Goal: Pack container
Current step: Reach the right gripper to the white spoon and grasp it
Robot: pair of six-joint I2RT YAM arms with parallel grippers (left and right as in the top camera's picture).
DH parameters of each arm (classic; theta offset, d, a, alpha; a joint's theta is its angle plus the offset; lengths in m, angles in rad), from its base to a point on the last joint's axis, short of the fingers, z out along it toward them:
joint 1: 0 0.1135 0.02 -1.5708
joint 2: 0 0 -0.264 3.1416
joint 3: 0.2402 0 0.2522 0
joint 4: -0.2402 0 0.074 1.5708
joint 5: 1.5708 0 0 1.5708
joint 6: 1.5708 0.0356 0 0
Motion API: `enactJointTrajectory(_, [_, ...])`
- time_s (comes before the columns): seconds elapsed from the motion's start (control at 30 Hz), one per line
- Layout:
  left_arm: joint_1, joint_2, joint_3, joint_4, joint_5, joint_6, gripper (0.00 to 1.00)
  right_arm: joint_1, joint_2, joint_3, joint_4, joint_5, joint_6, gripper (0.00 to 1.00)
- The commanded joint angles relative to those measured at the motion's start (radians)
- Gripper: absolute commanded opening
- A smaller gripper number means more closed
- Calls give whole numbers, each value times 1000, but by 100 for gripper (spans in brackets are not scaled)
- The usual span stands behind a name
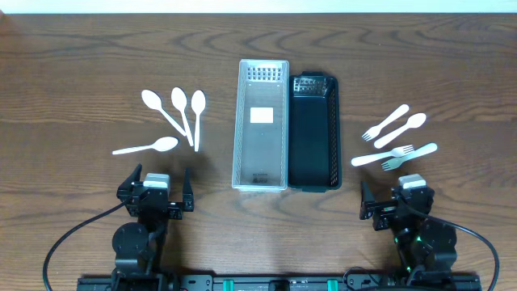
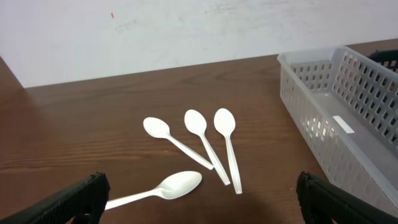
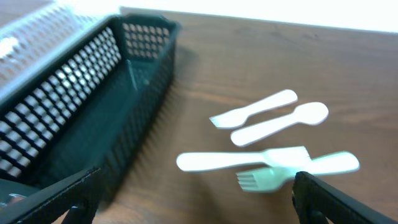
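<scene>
Seen from overhead, a dark brown wooden table (image 1: 81,73) held two long perforated plastic baskets side by side and touching at its centre: a clear translucent one (image 1: 261,125) on the left and a black one (image 1: 313,133) on the right, both with nothing in them. To the left of the baskets, well apart from them, lay four white plastic spoons (image 1: 179,120), three fanned out with handles converging and a fourth lying crosswise nearer the robot. To the right of the black basket lay a loose cluster of four plastic utensils (image 1: 396,139), three white and one pale green (forks and a spoon among them, two overlapping). The left gripper (image 1: 159,189) hovered at the near edge below the spoons, its jaws spread wide with nothing between them. The right gripper (image 1: 396,202) sat below the fork cluster, likewise spread wide and empty.
</scene>
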Motion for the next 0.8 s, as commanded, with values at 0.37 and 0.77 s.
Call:
enactJointTrajectory(0.37, [5,91,-16,3,72,-364,98,4,-10,-2,72,-295,270,99])
enactJointTrajectory(0.77, [5,380,279,-151,147,-349,98,3,341,260,6,-198,249,99])
